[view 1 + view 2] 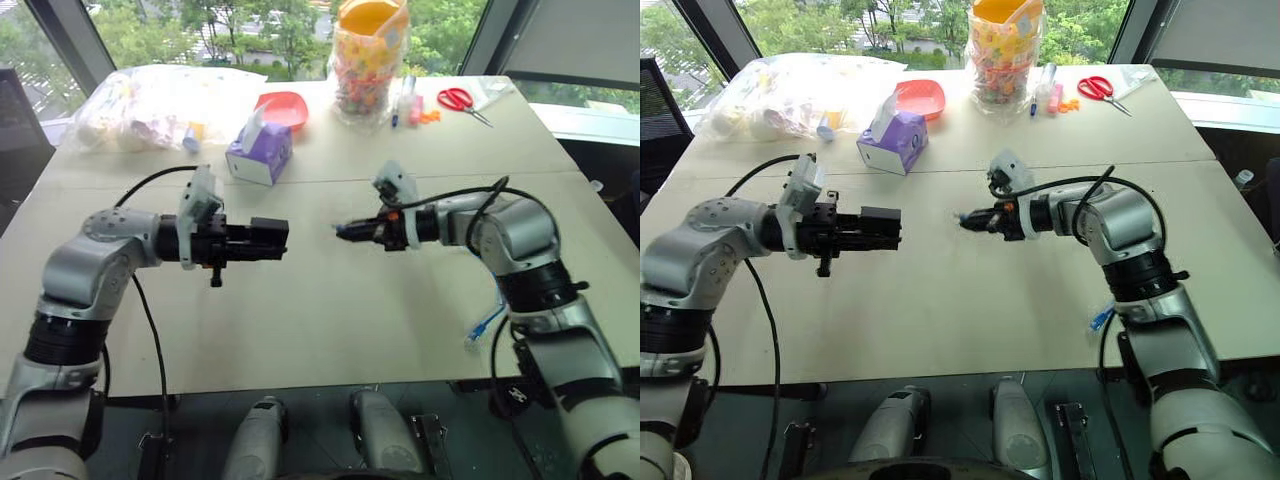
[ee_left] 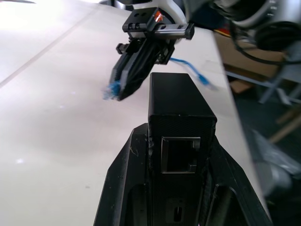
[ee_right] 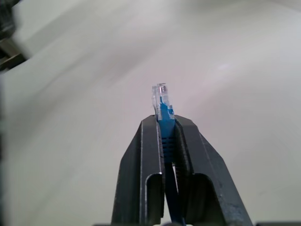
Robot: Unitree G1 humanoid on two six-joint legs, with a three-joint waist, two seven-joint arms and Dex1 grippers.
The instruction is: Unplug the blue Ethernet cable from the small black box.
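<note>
Head views: the left tool (image 1: 283, 238) pinches the small black box (image 1: 268, 236) and holds it level above the surface (image 1: 330, 320), nearer the robot than the purple tissue box (image 1: 260, 152). The right tool (image 1: 340, 230) faces the black box across an open gap, its fingers pressed onto the plug end of the blue Ethernet cable (image 1: 486, 322); the cord's slack is over the surface, inside its near edge, well to the right of the black box and below the right arm. Red scissors (image 1: 457, 99), a candy jar (image 1: 369, 60) and a red bowl (image 1: 283, 107) sit far behind the tissue box, not involved. Left wrist view: the black box is clamped between the left tool's fingers, its near port (image 2: 178, 155) visibly empty; beyond the box the right tool carries the blue plug (image 2: 112, 91), apart from the box and not touching it. Right wrist view: both fingers (image 3: 141, 155) are closed on the blue boot just behind the translucent plug (image 3: 160, 96), which juts clear over bare surface. Judgement: the plug is already out of the box, so the separation step looks complete. The next move calls for laying the cable and the box down on the surface, well apart, and releasing them.
</note>
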